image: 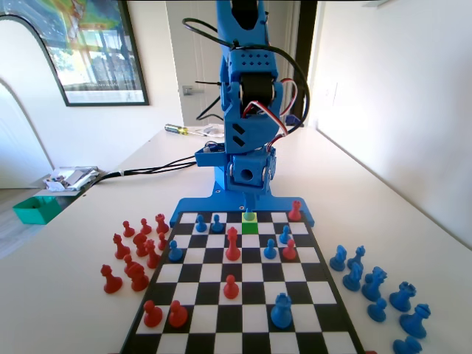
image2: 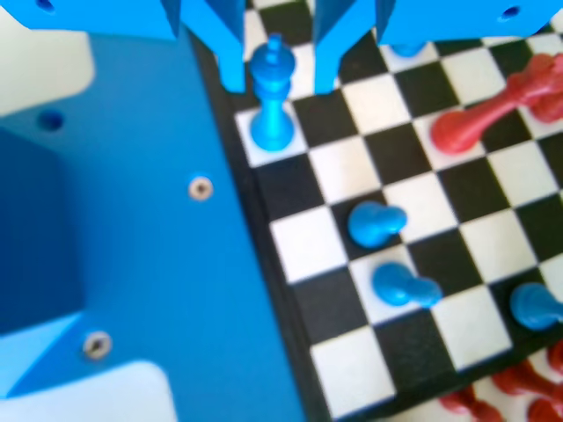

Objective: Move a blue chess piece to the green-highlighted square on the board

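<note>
In the wrist view a slim blue chess piece [image2: 271,101] with a narrow crossed top stands upright on a pale square in the board's [image2: 413,352] edge row. My gripper [image2: 278,86] is open. Its two jaws hang on either side of the piece with a small gap on each side. In the fixed view the gripper [image: 249,200] sits low at the far end of the board [image: 221,321], right over the pale yellow-green square just behind the green-highlighted one. A small blue tip shows on that square under the jaws.
Blue pawns [image2: 376,222] [image2: 403,286] and a tall red piece [image2: 484,110] stand on squares close by. In the fixed view a fat blue piece [image: 281,310] stands near the front. Captured red pieces [image: 136,258] lie left of the board and blue ones [image: 376,284] lie to its right.
</note>
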Available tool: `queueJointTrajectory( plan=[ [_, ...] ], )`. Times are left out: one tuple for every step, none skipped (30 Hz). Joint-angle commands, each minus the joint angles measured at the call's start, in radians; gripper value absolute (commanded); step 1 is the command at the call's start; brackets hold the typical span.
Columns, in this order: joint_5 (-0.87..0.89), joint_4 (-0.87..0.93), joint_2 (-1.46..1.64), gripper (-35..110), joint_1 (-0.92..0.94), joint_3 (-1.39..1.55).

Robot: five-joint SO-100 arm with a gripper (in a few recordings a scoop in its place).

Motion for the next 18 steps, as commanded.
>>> queueJointTrajectory(
  plan=[
    [-0.020,-0.005,0.011,10,-0.009,0.005],
    [-0.020,-0.005,0.011,9,-0.009,0.005],
    [-0.020,-0.005,0.011,8,-0.009,0.006],
    [-0.018,-0.005,0.011,6,-0.009,0.006],
    [-0.018,-0.005,0.009,5,-0.009,0.006],
    [-0.017,-0.005,0.006,4,-0.009,0.006],
    [-0.015,-0.005,0.005,3,-0.009,0.006],
    [-0.012,-0.005,0.005,2,-0.009,0.006],
    [-0.012,-0.005,0.003,1,-0.009,0.006],
    [-0.012,-0.005,0.003,1,-0.009,0.006],
    [-0.012,-0.005,0.003,1,-0.009,0.006],
    [-0.012,-0.005,0.003,1,-0.008,0.008],
    [-0.015,-0.005,0.003,1,-0.006,0.008],
    [-0.018,-0.005,0.003,1,-0.005,0.008],
    [-0.018,-0.005,0.003,1,-0.005,0.006],
    [-0.017,-0.005,0.003,1,-0.003,0.003],
    [-0.012,0.002,0.003,1,-0.003,-0.003],
    [-0.008,0.009,0.003,1,-0.003,-0.012]
  ],
)
